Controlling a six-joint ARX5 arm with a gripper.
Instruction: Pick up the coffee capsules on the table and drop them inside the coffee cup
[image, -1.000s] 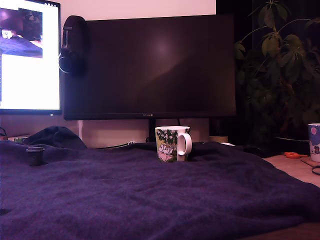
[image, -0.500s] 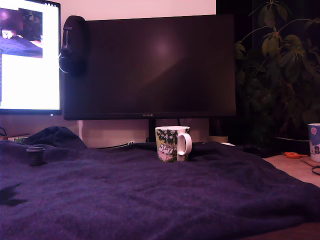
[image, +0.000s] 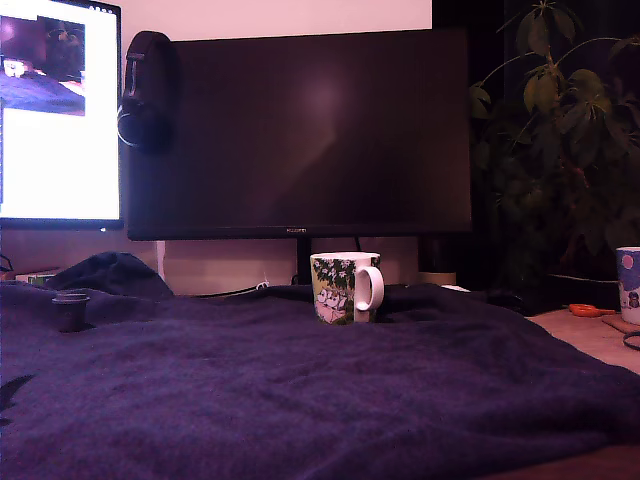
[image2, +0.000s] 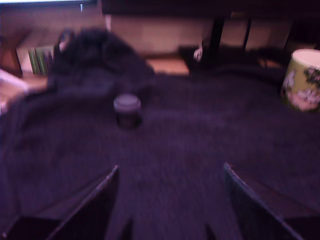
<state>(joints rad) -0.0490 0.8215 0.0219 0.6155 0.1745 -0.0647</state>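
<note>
Only a shadow at the surface edge shifted; tool spread and empty, dark capsule ahead of it, coffee cup off to one side: approach step, next advance and close.

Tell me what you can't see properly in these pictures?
- Second capsule: only one dark capsule shows in either view.
- Inside the coffee cup: hidden by its wall in the exterior view; cut off by the edge in the wrist view.
- Claw: outside the exterior view; open but blurred in the wrist view.
- Blue-and-white cup: cut by the exterior view's right edge.
</note>
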